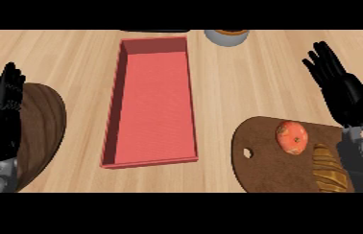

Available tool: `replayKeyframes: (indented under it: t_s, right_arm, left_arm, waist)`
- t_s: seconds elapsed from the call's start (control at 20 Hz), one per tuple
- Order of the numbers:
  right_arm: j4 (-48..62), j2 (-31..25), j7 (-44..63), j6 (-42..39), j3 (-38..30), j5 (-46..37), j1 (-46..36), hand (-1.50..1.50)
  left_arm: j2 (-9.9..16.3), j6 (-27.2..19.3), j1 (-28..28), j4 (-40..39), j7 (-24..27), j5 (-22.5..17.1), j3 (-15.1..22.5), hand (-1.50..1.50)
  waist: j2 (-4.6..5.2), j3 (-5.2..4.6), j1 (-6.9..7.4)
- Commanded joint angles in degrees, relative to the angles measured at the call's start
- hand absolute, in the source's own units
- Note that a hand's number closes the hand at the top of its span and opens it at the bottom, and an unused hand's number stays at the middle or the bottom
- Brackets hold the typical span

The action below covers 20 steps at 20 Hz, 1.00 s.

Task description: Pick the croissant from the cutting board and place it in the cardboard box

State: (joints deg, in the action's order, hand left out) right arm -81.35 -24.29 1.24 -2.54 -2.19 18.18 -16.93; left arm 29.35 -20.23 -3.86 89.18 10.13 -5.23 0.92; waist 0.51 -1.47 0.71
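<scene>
Both hands open, croissant on the board at your right.

Your left hand (10, 91) rests over a dark plate (42, 132); the red box (150, 103) sits mid-counter; a tomato (291, 137) lies beside the croissant (330, 170) on the cutting board (266, 161), under your straight-fingered right hand (337, 82).

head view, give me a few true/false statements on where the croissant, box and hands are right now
1. The croissant lies on the cutting board. True.
2. The red box already holds the croissant. False: nothing lies inside it.
3. The right hand is curled round the croissant. False: it is open, apart from it.
4. An orange round item shares the cutting board. True.
5. The left hand shows at the view's left edge. True.
</scene>
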Motion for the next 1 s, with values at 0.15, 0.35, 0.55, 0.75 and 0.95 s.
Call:
replayKeyframes:
  t_s: [0.15,0.35,0.55,0.75,0.95]
  right_arm:
    - [1.5,-6.1,-5.0,2.9,-16.9,6.1,11.1,1.50]
    - [9.1,-14.6,-5.2,5.8,-18.3,-5.7,23.2,1.50]
    - [9.0,-9.6,-22.9,7.5,-25.7,-4.7,32.0,-1.50]
    - [8.3,-15.8,-27.5,-2.9,-28.2,-3.8,36.6,-1.50]
    - [2.4,-24.9,-21.4,-8.1,-26.8,-8.3,42.0,-1.50]
  left_arm:
    - [-6.2,1.5,1.0,-1.6,-5.3,-7.8,-0.5,0.00]
    - [-9.7,4.1,1.6,0.4,-9.9,-13.1,1.4,0.00]
    - [-9.4,5.7,1.7,3.5,-14.3,-14.9,2.5,0.00]
    - [-11.5,1.3,2.1,10.0,-19.3,-11.6,6.7,0.00]
    - [-10.9,3.7,-1.8,3.9,-17.8,-12.8,4.4,0.00]
  waist:
    - [-1.03,1.56,-6.18]
    - [-0.39,1.52,-7.43]
    - [-0.93,1.59,-3.61]
    - [-0.91,1.54,-1.74]
    - [-0.58,1.33,-2.26]
